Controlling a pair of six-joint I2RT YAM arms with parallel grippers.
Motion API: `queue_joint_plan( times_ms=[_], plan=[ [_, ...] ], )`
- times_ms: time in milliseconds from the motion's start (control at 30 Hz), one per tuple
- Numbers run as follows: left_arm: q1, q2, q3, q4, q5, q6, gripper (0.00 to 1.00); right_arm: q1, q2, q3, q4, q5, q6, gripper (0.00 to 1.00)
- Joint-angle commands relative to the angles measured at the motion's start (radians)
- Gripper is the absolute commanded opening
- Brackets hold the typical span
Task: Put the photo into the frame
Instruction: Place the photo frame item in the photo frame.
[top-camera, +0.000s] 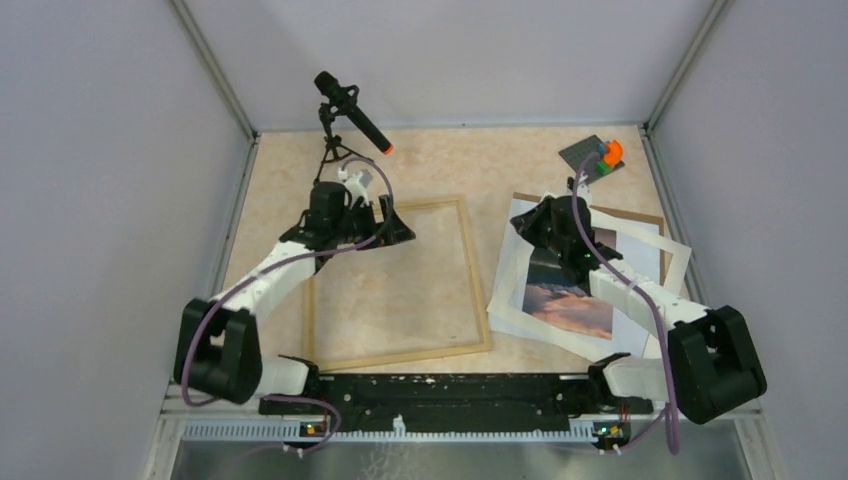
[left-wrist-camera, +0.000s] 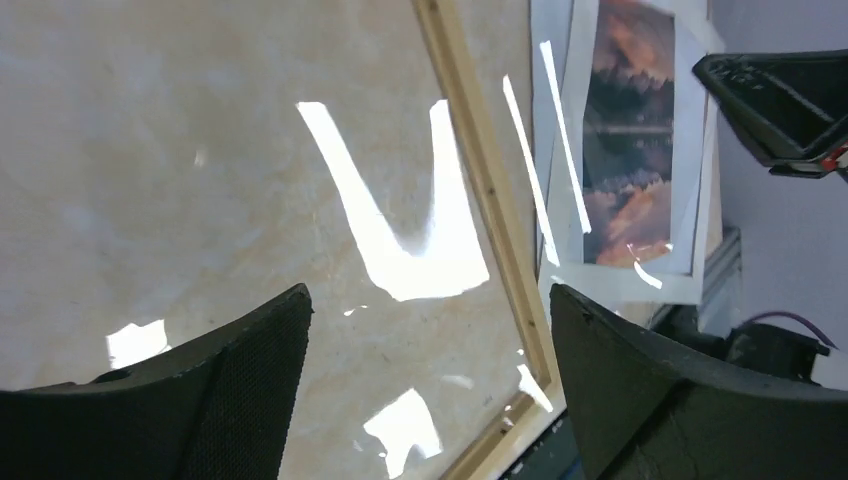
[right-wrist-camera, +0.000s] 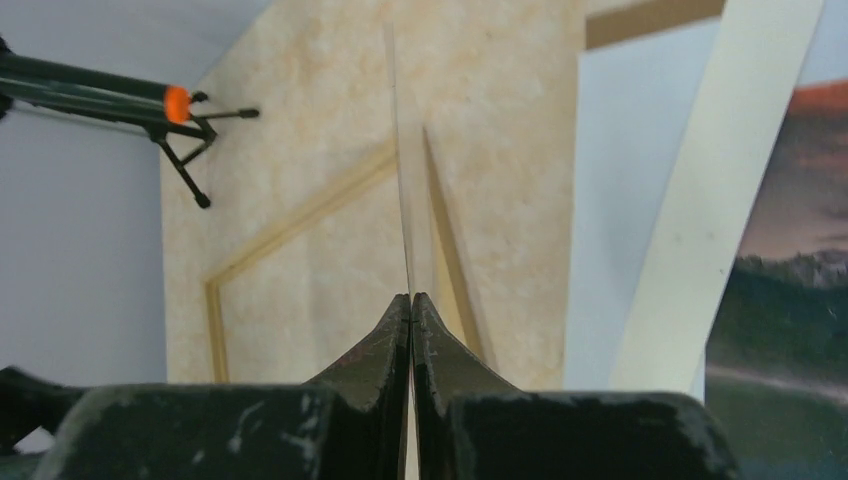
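Right pincer (right-wrist-camera: 411, 300) pinching a thin sheet (right-wrist-camera: 396, 150), photo (right-wrist-camera: 790, 250) just beside it, left pincer (left-wrist-camera: 430, 295) spread over frame (left-wrist-camera: 480, 170)

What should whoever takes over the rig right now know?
Left gripper: open, empty, above the far-left part of the frame.
Right gripper: shut on a thin sheet seen edge-on. I can't tell which sheet.
Photo: lying flat in the paper stack to the right of the frame, outside it.
Done: nothing is in the frame yet.
Left: get the photo into the frame.
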Motion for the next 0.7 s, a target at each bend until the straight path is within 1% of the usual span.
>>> queue_joint_plan(
  times_ms=[0,100,167,200,300,367,500,600,667],
  plan=[
    [-0.021,0.198,-0.088,0.175,0.263,-0.133,0.90,-0.065,-0.031,-0.073,0.241,-0.197,0.015,0.00],
    [-0.041,0.254,-0.149,0.282,0.254,-0.182,0.89,-0.125,-0.002,-0.107,0.274,-0.327,-0.010,0.00],
    [-0.054,0.272,-0.185,0.324,0.233,-0.210,0.89,-0.171,0.041,-0.093,0.269,-0.431,-0.033,0.00],
    [-0.057,0.276,-0.203,0.344,0.230,-0.228,0.89,-0.189,0.064,-0.076,0.258,-0.488,-0.046,0.02],
    [-0.064,0.280,-0.239,0.374,0.215,-0.251,0.89,-0.219,0.147,-0.015,0.174,-0.597,-0.113,0.16],
    [-0.065,0.272,-0.257,0.373,0.192,-0.259,0.89,-0.223,0.186,-0.010,0.169,-0.653,-0.117,0.25],
    [-0.072,0.245,-0.307,0.405,0.157,-0.302,0.89,-0.221,0.196,-0.108,0.345,-0.707,-0.031,0.39],
    [-0.085,0.227,-0.342,0.441,0.142,-0.339,0.89,-0.202,0.153,-0.184,0.385,-0.668,-0.007,0.50],
    [-0.091,0.218,-0.346,0.443,0.131,-0.345,0.89,-0.185,0.109,-0.235,0.403,-0.632,-0.007,0.53]
  ],
)
